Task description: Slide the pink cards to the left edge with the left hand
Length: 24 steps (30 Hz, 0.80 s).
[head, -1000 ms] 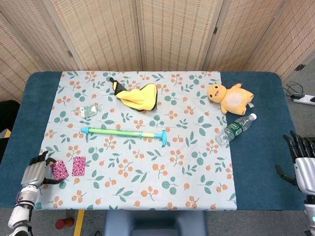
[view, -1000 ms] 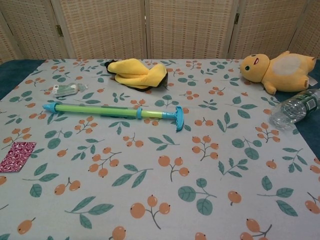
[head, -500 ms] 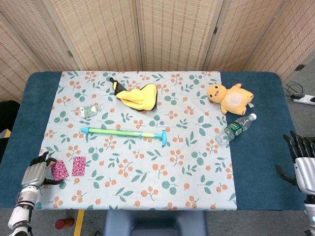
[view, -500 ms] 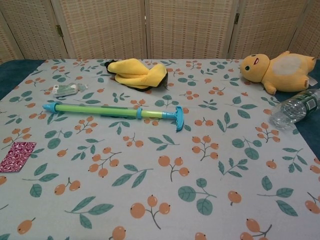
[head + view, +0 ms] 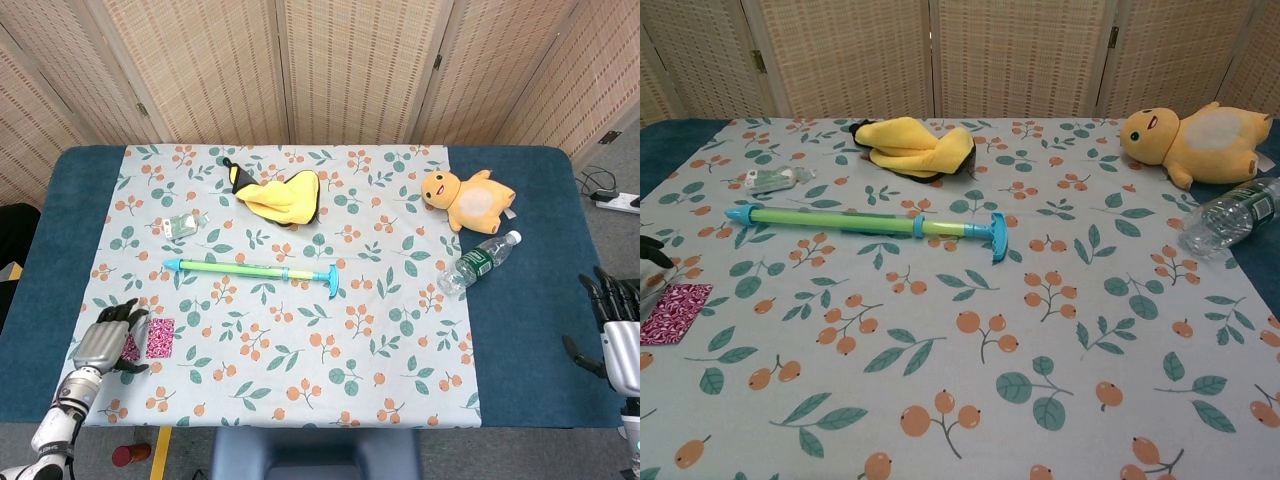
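Two pink patterned cards lie near the tablecloth's front left corner. One pink card point(image 5: 160, 337) lies flat and fully visible; it shows again in the chest view as the pink card point(image 5: 675, 299). The other pink card point(image 5: 131, 348) is mostly covered by my left hand point(image 5: 104, 340), whose spread fingers lie over it, reaching toward the first card. Whether they press on it I cannot tell. A dark fingertip point(image 5: 648, 252) enters the chest view at the left edge. My right hand point(image 5: 618, 335) hangs open off the table's right side, holding nothing.
A green and blue pump stick point(image 5: 250, 269) lies across the cloth behind the cards. Further back are a small clear packet point(image 5: 182, 224) and a yellow and black plush point(image 5: 277, 193). A yellow plush toy point(image 5: 468, 197) and a water bottle point(image 5: 480, 261) lie at the right.
My left hand has moved right, from beside the left card to over it. Its fingers now show at the chest view's left edge. The right hand has not moved.
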Each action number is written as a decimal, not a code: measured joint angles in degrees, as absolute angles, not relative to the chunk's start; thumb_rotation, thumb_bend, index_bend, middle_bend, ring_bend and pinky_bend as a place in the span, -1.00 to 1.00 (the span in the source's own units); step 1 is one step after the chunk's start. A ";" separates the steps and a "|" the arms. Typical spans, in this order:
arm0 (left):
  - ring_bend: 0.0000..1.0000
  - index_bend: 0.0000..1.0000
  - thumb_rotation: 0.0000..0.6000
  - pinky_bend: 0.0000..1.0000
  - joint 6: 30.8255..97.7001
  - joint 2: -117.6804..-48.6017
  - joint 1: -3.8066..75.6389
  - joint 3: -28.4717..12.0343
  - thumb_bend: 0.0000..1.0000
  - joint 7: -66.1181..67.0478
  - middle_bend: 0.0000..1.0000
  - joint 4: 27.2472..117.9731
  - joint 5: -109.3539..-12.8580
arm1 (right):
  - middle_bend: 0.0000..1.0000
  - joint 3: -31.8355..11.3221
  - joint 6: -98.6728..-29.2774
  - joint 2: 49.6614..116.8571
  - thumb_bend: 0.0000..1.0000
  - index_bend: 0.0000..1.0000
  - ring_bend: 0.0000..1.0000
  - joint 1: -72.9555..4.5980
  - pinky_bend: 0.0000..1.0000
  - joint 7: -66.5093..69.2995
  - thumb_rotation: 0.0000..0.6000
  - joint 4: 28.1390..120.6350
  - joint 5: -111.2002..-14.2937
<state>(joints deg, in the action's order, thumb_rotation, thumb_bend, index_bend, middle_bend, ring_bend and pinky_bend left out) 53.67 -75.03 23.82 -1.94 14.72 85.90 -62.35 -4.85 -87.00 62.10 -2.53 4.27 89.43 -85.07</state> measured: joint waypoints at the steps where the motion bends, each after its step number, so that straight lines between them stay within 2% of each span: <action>1: -1.00 -0.68 0.99 -1.00 53.25 -75.02 24.21 -1.85 -0.75 15.05 -1.00 85.77 -62.57 | -1.00 -4.82 -87.09 62.10 -0.34 -1.00 -1.00 -2.46 -1.00 4.23 1.00 89.45 -85.06; 24: -1.00 -0.51 1.00 -1.00 50.90 -77.26 26.96 -1.42 -0.75 15.56 -1.00 81.73 -63.31 | -1.00 -4.90 -86.74 62.08 -0.34 -1.00 -1.00 -2.53 -1.00 3.05 1.00 90.45 -84.75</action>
<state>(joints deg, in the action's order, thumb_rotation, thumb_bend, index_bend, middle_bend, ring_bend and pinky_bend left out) 50.90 -77.26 26.96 -1.42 15.56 81.73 -63.31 -4.90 -86.74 62.08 -2.53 3.05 90.45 -84.75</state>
